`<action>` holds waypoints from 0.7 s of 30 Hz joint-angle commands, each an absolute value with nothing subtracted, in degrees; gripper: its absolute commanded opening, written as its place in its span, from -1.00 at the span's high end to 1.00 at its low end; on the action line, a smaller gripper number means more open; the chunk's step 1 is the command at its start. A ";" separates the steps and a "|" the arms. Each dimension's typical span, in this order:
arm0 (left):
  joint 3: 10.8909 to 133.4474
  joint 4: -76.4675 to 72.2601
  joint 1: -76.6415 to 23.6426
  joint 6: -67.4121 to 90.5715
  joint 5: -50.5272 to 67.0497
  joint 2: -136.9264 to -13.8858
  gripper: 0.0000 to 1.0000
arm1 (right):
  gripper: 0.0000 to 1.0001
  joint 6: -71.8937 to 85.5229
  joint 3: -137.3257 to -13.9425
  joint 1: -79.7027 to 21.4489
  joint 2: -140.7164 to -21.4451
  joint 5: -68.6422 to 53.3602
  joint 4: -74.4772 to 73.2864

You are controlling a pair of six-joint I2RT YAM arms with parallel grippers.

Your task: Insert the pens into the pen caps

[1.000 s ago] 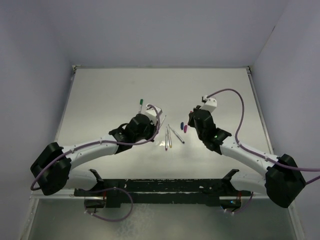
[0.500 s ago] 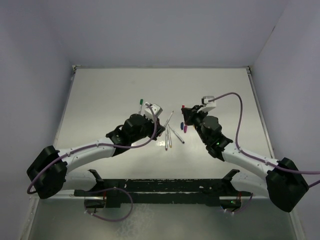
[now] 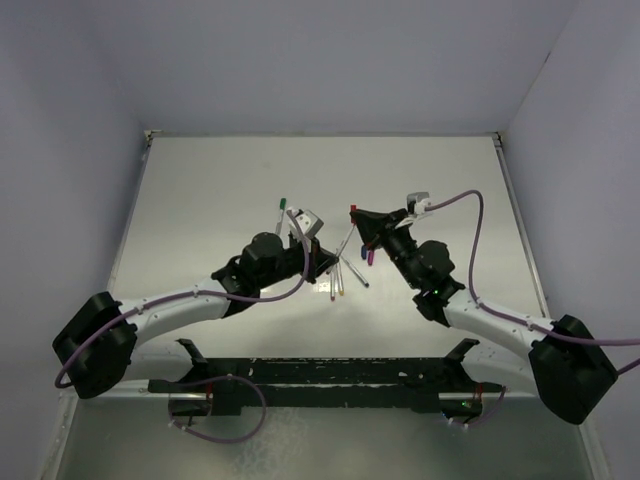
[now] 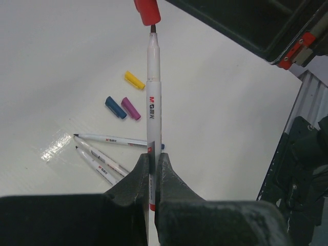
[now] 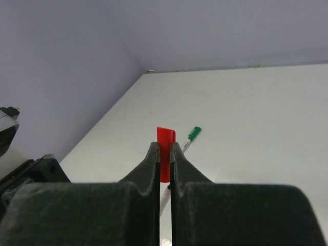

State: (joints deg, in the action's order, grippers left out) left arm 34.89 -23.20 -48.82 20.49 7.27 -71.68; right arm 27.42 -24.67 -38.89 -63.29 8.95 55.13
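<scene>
We are clenching a slim white pen (image 4: 154, 97) in the left pincer (image 4: 154, 161), a stubby red cap (image 5: 165, 136) in the right pincer (image 5: 164, 151). Only one green-capped pen (image 5: 189, 137) is lying finished.

Both arms extended inward, grippers facing each other.
Left arm (image 3: 180, 300) angles up and right, right arm (image 3: 490, 315) up and left; left gripper (image 4: 152, 163) and right gripper (image 5: 164, 154) are pinched tight, tips near one another.

free: far table (image 3: 300, 170); blocked: centre, loose pens (image 4: 110, 139), caps (image 4: 130, 108)
</scene>
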 commanded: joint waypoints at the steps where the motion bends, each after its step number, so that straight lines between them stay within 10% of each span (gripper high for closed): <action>1: 34.29 -32.62 -48.61 22.51 11.50 -71.95 1.00 | 1.00 27.43 -25.29 -38.94 -63.99 4.75 63.40; 21: 27.90 -38.80 -48.34 26.44 8.59 -68.79 1.00 | 1.00 27.08 -23.01 -39.01 -61.07 8.04 71.55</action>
State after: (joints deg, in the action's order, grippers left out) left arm 29.19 -33.89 -48.71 25.15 10.13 -71.40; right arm 28.53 -22.90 -38.89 -63.33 5.98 66.59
